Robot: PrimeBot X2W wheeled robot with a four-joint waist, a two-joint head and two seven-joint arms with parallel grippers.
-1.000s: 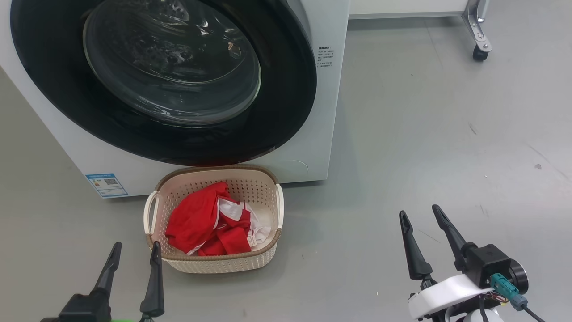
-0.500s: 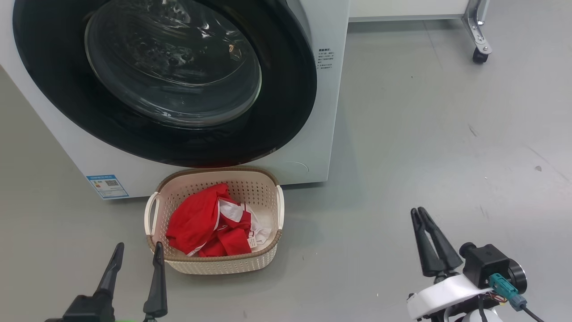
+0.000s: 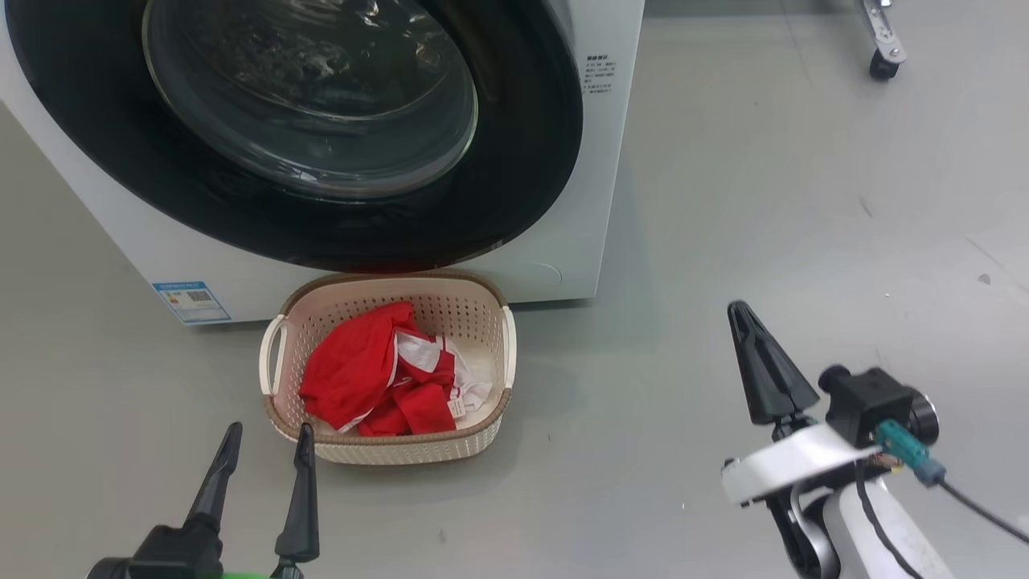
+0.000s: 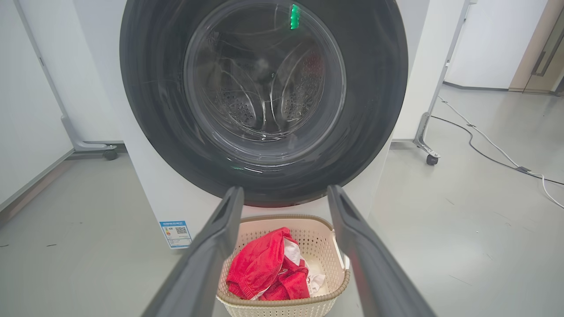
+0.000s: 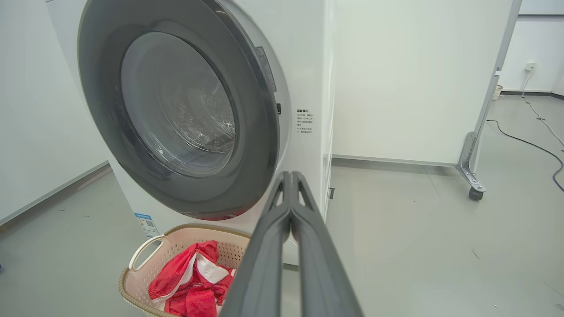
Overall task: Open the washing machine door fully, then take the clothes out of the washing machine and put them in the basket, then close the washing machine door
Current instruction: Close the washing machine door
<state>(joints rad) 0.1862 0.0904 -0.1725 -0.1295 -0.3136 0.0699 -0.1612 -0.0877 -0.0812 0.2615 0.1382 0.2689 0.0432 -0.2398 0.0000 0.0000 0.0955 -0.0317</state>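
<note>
Two grippers in shot, and they could not look more different. Down at the lower left, the left gripper [image 3: 268,430] hangs with its two dark fingers spread wide apart and nothing between them. Its inner finger shows just in front of the near left corner of the basket [image 3: 402,452]. From its own wrist camera you look straight through that gap at the basket and the big round door [image 4: 374,88] above it. Over on the right, the right gripper [image 3: 739,315] has its fingers pressed flat together into a single black spike. It grips nothing at all and hovers over bare grey floor [image 3: 764,201], well clear of the basket.

And the clothes [image 3: 358,374]? In the basket, folks: a crumpled heap of bright red fabric with white stripes and a white patch. It lies toward the left and middle, with some of the cream bottom showing on the right. The basket stands on the floor just in front of the washing machine [image 3: 615,161], tucked under the bottom curve of the door. Its far rim is close to the white front panel; whether it touches, I cannot tell.

The door sits against the front of the machine, glossy black rim all round, with the steel drum [image 4: 264,101] visible through the bulging glass. A small blue label [image 3: 191,301] sits at the lower left corner of the white front. Away to the right, a castor wheel [image 3: 883,66] rests on the floor.
</note>
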